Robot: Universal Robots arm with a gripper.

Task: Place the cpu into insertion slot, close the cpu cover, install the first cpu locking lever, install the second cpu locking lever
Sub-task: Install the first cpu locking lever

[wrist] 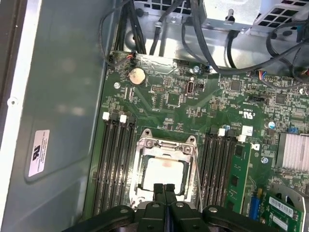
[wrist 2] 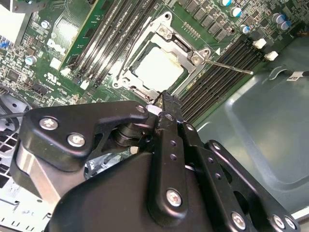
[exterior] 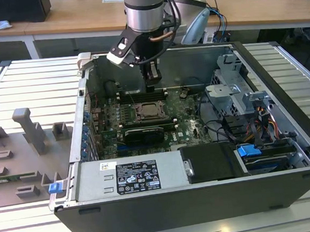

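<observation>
The gripper (exterior: 151, 87) hung just above the exterior view's centre, jaws pressed together, holding nothing; the cpu (wrist: 163, 175) lay in the insertion slot (exterior: 140, 116) under the flat cpu cover (wrist: 167, 144).

Exterior view: 1 camera, raised at the near side of the open computer case (exterior: 153, 216), facing down and across to the arm (exterior: 144, 8) at the far side; wide.
First and second wrist views: 2 cameras close above the motherboard (wrist: 169, 96), looking down past the gripper (wrist: 164, 187) from differing sides.
Shared by all 3: the insertion slot (exterior: 148, 112).
</observation>
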